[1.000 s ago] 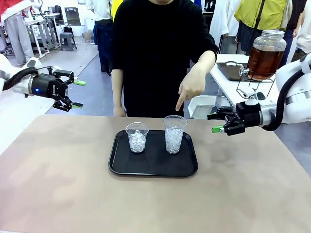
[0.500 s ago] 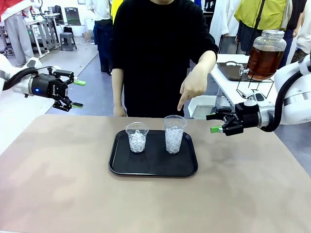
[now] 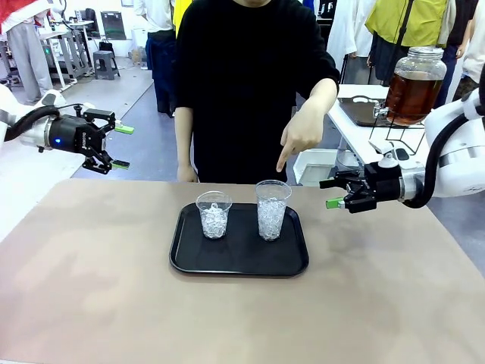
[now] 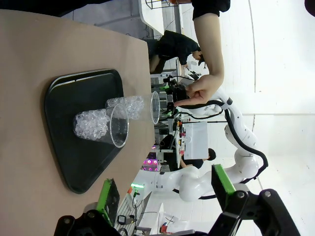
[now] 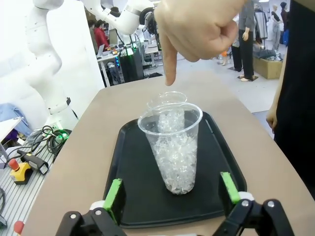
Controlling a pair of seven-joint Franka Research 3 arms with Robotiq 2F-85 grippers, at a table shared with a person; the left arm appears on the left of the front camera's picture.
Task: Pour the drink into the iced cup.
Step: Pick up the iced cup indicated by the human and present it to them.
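Facing the tall iced cup (image 3: 271, 211) from nearby, right claw (image 3: 331, 193) wide open, empty.

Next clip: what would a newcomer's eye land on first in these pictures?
The person's hand at the far side points its index finger down at the taller iced cup, which stands beside a shorter iced cup on a black tray mid-table. The robot's right hand hovers open just right of that cup, aimed at it. Farther back on the right stands a glass jar of amber drink.
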